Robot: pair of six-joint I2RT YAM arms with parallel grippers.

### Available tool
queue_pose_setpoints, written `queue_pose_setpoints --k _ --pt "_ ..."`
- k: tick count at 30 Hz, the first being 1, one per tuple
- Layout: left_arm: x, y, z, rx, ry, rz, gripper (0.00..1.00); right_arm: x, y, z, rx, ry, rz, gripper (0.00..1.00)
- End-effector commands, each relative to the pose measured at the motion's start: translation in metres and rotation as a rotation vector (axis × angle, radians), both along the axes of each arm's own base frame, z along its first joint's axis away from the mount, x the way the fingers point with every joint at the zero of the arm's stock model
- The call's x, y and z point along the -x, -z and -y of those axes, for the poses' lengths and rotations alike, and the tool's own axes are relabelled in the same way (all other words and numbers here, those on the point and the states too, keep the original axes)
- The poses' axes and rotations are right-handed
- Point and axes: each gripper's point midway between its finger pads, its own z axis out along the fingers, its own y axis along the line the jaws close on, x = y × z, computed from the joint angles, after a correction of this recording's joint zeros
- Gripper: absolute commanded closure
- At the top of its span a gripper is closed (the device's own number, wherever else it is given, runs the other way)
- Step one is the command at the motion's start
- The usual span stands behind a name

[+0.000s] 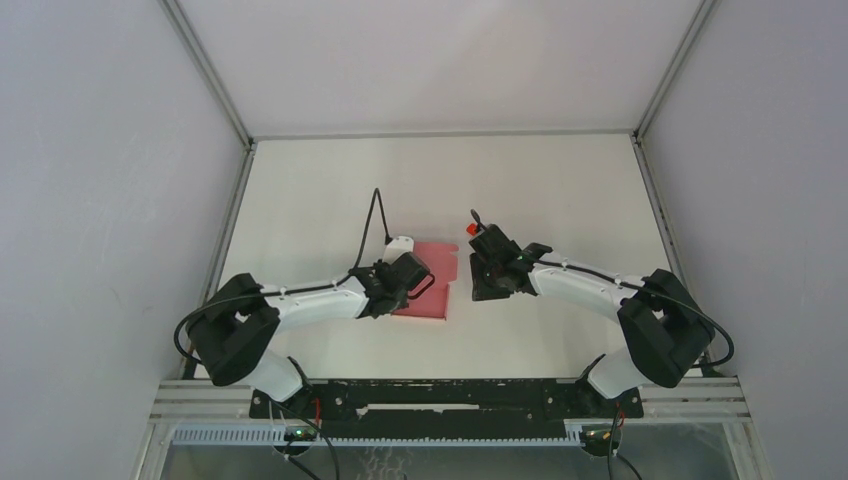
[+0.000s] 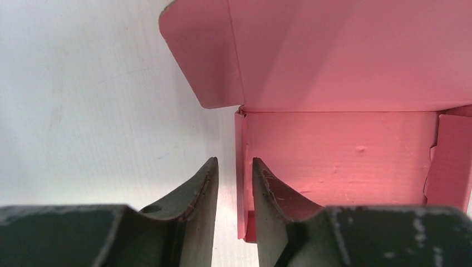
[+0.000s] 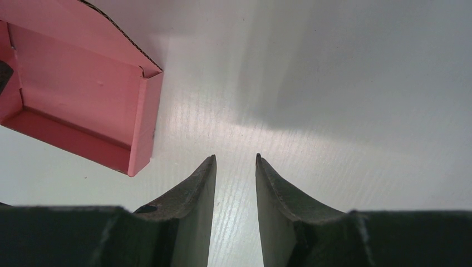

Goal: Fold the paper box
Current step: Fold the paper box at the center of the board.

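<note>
Now the pink paper box [image 1: 432,290] sits half folded on the table [image 1: 330,200], one side wall inside the slightly open left claw [image 2: 235,162], the right claw [image 3: 235,158] open and empty nearby, so a crooked squeeze could bend that thin wall.

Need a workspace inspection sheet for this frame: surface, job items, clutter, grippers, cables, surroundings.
Surface: white table, no marks seen.
Job's things: paper box, pink, tray walls raised, lid not closed.
Clutter: small red item by the right wrist; cannot tell whether it is on the table or on the arm.
Grippers: left gripper open, fingers straddling the box's side wall; right gripper open, over bare table beside the box.
Cables: black cable looping off the left wrist.
Surroundings: grey walls, plain.
</note>
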Motion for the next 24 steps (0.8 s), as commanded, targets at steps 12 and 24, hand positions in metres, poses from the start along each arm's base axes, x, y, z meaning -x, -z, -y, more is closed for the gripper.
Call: queue_pose_setpoints --k 12,24 --pt "-0.009 -0.012 0.002 0.028 -0.003 0.031 0.79 -0.004 0.0 -0.006 -0.011 -0.024 0.026 0.6" --pt "-0.009 -0.004 -0.001 -0.016 -0.006 0.012 0.85 -0.006 -0.005 -0.001 -0.01 -0.019 0.039 0.6"
